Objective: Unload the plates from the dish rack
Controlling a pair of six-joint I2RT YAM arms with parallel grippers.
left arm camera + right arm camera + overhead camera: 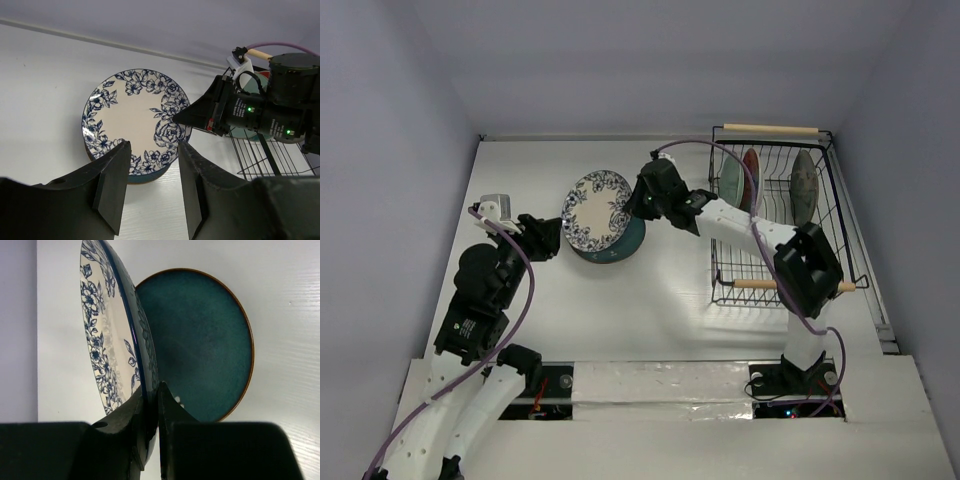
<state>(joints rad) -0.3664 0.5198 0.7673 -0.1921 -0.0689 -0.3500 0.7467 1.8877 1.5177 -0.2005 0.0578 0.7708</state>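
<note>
Stacking step: my right jaws pinch the rim of the floral plate [597, 209], tilted over the teal plate [200, 345] on the bench [650, 320] at mid-frame, my left jaws half-wide and empty beside it; next, I judge, lay it flat and release.

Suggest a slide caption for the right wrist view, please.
Right fingers pinch the tilted floral plate by its rim above the teal plate.

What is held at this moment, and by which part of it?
The right gripper pinches the floral plate by its rim between its jaws, tilted over the dark teal plate. The left gripper is open, holding nothing.
</note>
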